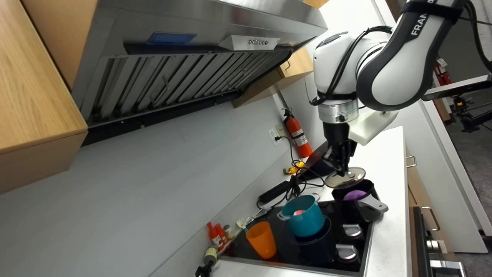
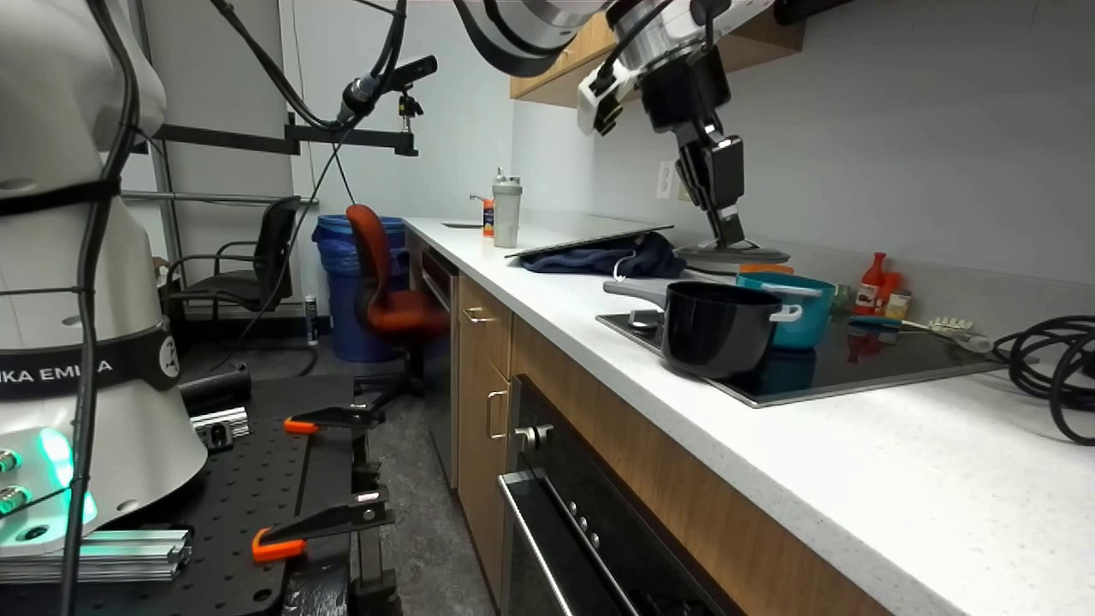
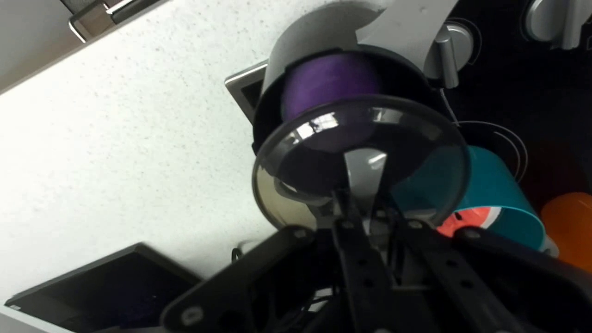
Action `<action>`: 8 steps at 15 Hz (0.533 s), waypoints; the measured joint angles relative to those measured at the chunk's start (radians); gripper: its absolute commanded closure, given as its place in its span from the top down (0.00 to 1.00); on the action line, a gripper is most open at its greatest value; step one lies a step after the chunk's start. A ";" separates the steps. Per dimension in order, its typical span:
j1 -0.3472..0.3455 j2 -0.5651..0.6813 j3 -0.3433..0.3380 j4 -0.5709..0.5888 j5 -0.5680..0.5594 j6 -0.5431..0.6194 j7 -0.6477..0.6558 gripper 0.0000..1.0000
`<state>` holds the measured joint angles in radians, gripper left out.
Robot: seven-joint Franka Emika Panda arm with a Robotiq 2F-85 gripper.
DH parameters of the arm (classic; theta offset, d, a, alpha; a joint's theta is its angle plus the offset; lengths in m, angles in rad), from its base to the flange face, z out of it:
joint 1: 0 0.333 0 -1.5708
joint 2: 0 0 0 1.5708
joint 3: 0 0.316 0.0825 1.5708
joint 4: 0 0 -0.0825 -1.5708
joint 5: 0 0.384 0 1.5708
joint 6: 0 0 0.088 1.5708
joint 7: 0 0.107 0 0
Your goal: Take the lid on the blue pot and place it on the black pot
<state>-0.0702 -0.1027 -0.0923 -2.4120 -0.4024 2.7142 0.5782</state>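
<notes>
My gripper [image 1: 343, 171] is shut on the handle of the dark, see-through round lid [image 1: 345, 178]. It holds the lid in the air, higher than the black pot's rim. In the wrist view the lid [image 3: 365, 134] covers part of the black pot's opening, off toward the gripper side; the fingertips [image 3: 360, 203] are at its handle. The black pot [image 2: 719, 334] stands upright at the cooktop's edge, its grey handle sticking out. Something purple [image 3: 328, 81] shows inside it. The blue pot [image 1: 305, 221] stands beside it, uncovered, with a red-and-white item [image 3: 467, 219] inside.
An orange vessel [image 1: 262, 240] stands on the cooktop [image 2: 881, 368] beyond the blue pot. Red bottles [image 2: 871, 282] stand by the wall. Utensils and black cables [image 2: 1061, 368] lie nearby. A dark flat panel [image 3: 106, 291] lies on the counter. A range hood [image 1: 184, 69] hangs above.
</notes>
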 measured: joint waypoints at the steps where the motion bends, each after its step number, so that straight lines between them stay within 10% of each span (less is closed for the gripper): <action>1: -0.007 0.001 0.002 -0.006 0.000 0.006 0.000 0.03; 8: -0.018 0.016 0.014 -0.010 0.000 0.015 0.000 0.03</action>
<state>-0.0879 -0.0867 -0.0786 -2.4219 -0.4024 2.7295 0.5782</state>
